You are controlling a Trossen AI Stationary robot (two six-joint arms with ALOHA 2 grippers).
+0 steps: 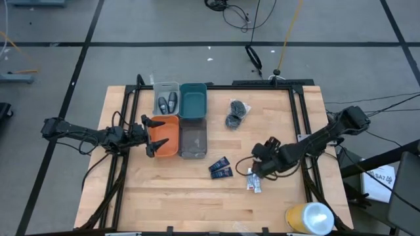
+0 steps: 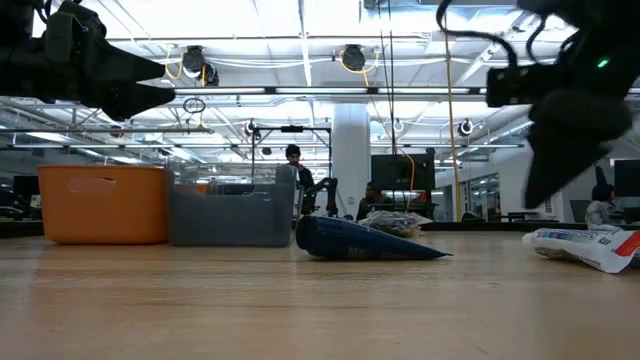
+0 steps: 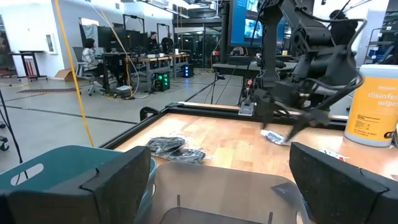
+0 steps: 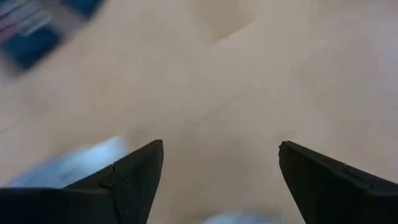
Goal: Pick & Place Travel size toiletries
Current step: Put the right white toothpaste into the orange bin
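Overhead plate, table centre as the clock's hub. The white tubes (image 1: 254, 181) lie at about 4 o'clock on the wood, labels showing red and blue print; in the low view one tube (image 2: 585, 246) rests flat at the far right. The right gripper (image 1: 260, 168) hangs just above the tubes, its fingers (image 4: 134, 177) spread wide with only bare wood between them, nothing held. Two blue packets (image 1: 220, 168) lie side by side at 6 o'clock, just beside the tubes toward the hub; the low view shows one packet (image 2: 365, 241) as a dark wedge on the table. Two grey puffs (image 1: 235, 113) sit at 1 o'clock, well apart from the tubes. Two grey bottles (image 1: 167, 102) lie in the clear bin (image 1: 156, 90) at 11 o'clock, next to the teal bin (image 1: 193, 101). Nearer 9 o'clock stand the orange bin (image 1: 172, 147) and the grey bin (image 1: 193, 139), touching. The left gripper (image 1: 151, 136) hovers over the orange bin's outer edge, jaws wide, empty. A yellow cylinder (image 1: 308, 218) stands at 5 o'clock near the table's edge.
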